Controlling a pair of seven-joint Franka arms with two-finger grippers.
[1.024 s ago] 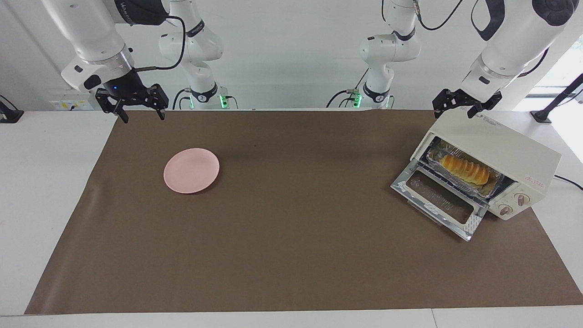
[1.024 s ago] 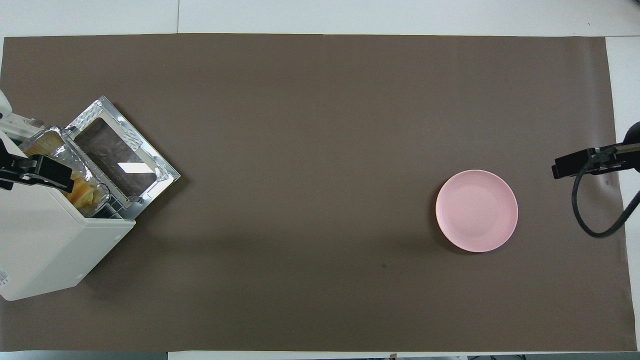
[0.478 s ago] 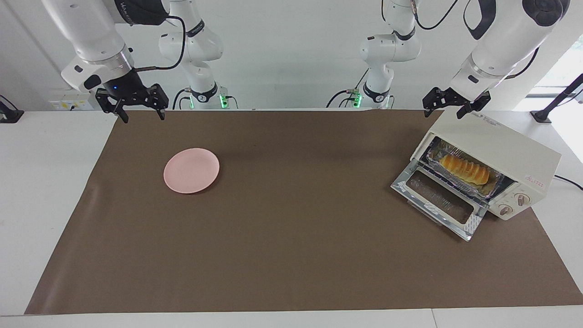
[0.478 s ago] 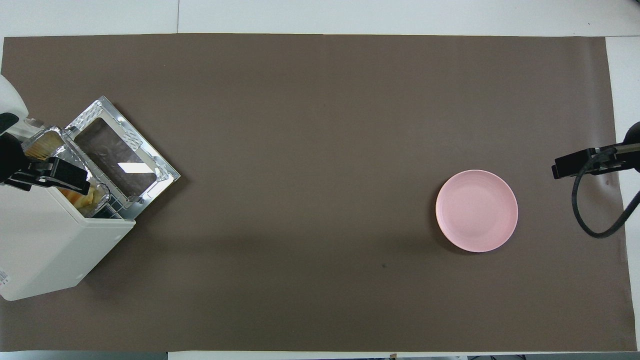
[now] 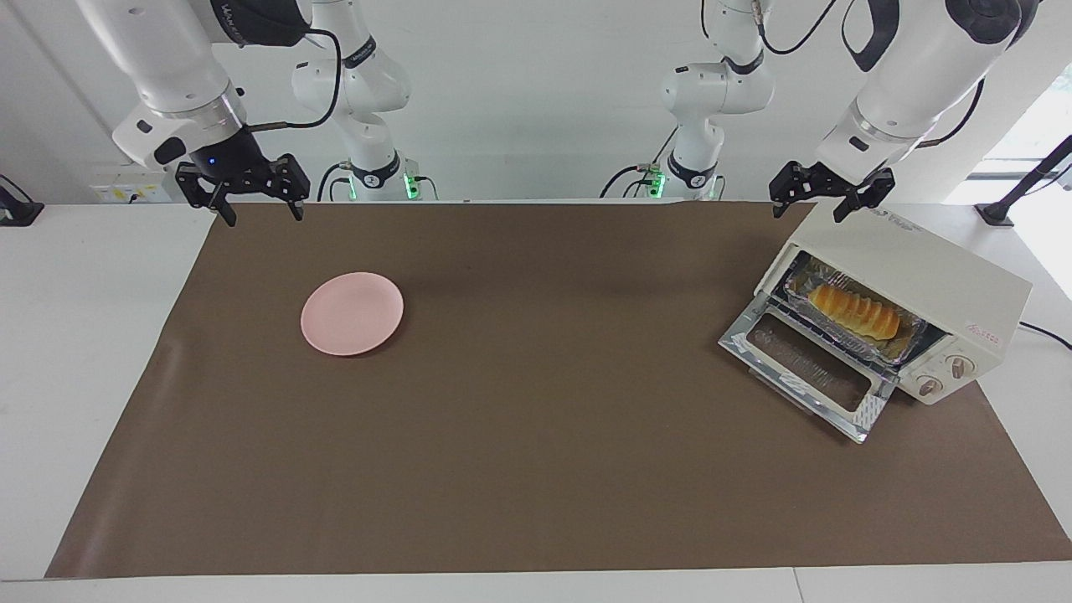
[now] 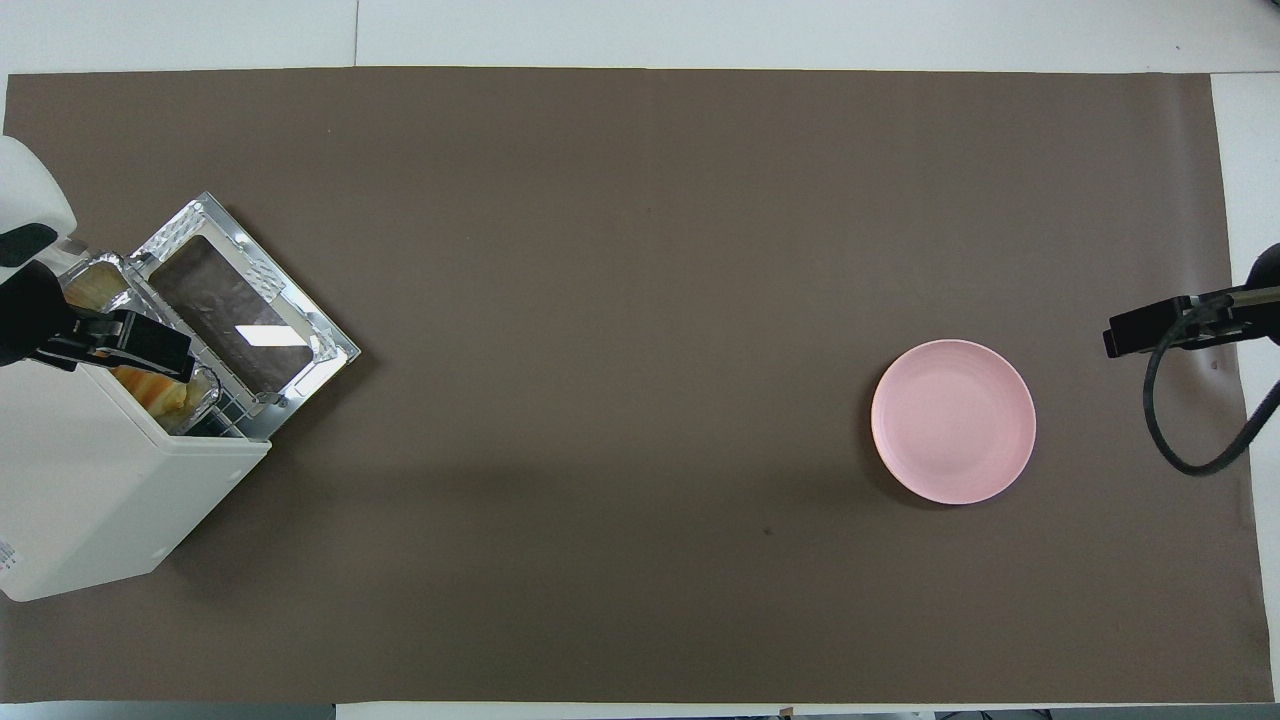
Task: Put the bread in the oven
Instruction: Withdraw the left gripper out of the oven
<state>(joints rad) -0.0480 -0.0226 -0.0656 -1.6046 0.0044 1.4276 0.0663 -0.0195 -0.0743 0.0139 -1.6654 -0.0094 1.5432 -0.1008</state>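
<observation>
The bread [image 5: 854, 310] lies in a crinkled foil tray [image 5: 914, 342] on the rack inside the cream-white oven [image 5: 921, 260], at the left arm's end of the table. The oven's glass door [image 5: 808, 368] is dropped open. From overhead only an orange bit of the bread [image 6: 160, 392] shows past the oven [image 6: 90, 490]. My left gripper [image 5: 806, 214] hangs open and empty over the oven's top corner nearest the robots. My right gripper [image 5: 262, 219] waits open and empty in the air over the mat's edge at the right arm's end.
A pink plate [image 5: 352, 313] [image 6: 953, 421] with nothing on it sits on the brown mat [image 5: 536, 461] toward the right arm's end. A power cord [image 5: 1047, 333] runs off from the oven at the table's end.
The left gripper has drifted a little toward the table's middle above the oven's top. The bread, oven, plate and right arm have not moved.
</observation>
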